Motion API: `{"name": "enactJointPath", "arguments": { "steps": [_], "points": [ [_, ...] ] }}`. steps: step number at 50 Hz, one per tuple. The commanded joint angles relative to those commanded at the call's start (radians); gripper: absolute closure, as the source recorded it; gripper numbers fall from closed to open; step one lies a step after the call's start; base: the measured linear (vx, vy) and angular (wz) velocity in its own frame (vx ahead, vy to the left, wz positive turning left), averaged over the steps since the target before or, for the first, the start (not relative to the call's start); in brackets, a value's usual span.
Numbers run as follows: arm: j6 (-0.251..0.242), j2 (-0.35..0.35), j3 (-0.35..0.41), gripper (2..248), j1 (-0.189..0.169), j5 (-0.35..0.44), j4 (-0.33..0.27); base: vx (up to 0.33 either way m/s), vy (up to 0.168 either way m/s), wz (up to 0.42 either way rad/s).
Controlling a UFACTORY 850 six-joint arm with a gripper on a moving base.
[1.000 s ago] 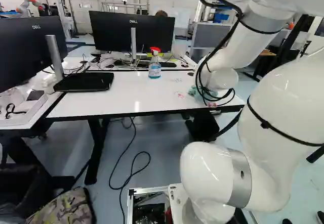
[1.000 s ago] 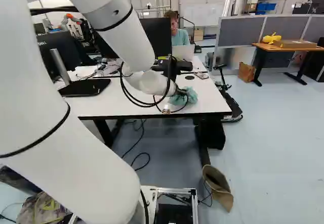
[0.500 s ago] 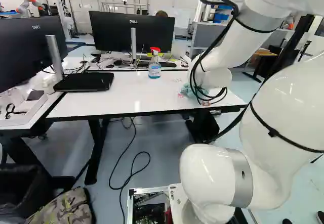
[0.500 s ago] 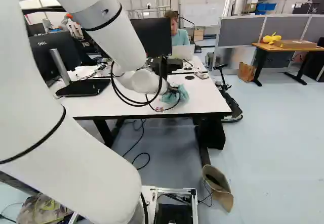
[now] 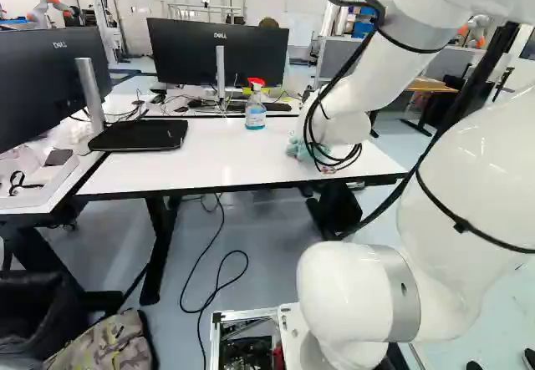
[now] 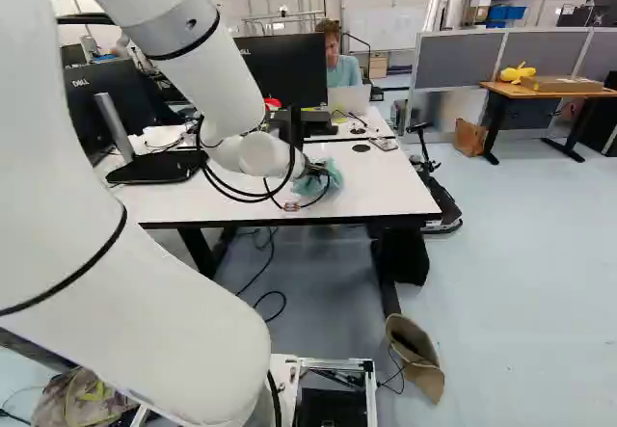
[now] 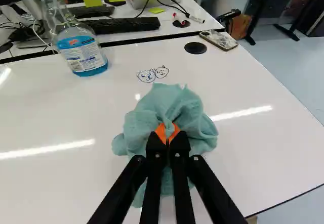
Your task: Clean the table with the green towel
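Note:
My gripper (image 6: 313, 169) is low over the white table (image 6: 386, 181), partly hidden behind the wrist and cables. In the wrist view the gripper (image 7: 168, 133) is shut on the green towel (image 7: 177, 105), its orange pads pinching the bunched cloth, which rests on the table top. The towel (image 6: 323, 178) also shows beside the wrist in the right base view. Two small cat faces (image 7: 153, 74) are drawn on the table just ahead of the towel.
A spray bottle (image 7: 81, 47) with blue liquid stands ahead of the gripper, to one side. A phone (image 7: 218, 40) lies near the far edge. Monitors (image 5: 219, 53), a keyboard (image 7: 124, 25) and a black stand base (image 5: 139, 134) are around. Another robot (image 5: 50, 7) stands far back.
My arm has swept the held towel across the table, toward the left in both base views. The red marks seen earlier beside it are now out of sight in the left base view. The base has not moved.

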Motion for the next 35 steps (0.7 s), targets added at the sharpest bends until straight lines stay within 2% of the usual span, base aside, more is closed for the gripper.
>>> {"name": "enactJointPath", "arguments": {
  "steps": [12, 35],
  "points": [
    [0.000, -0.010, -0.010, 224, 0.044, 0.000, 0.000, 0.000, 0.000, 0.000],
    [0.000, -0.058, -0.017, 224, 0.044, 0.000, 0.000, 0.000, 0.000, 0.000]
  ]
}}
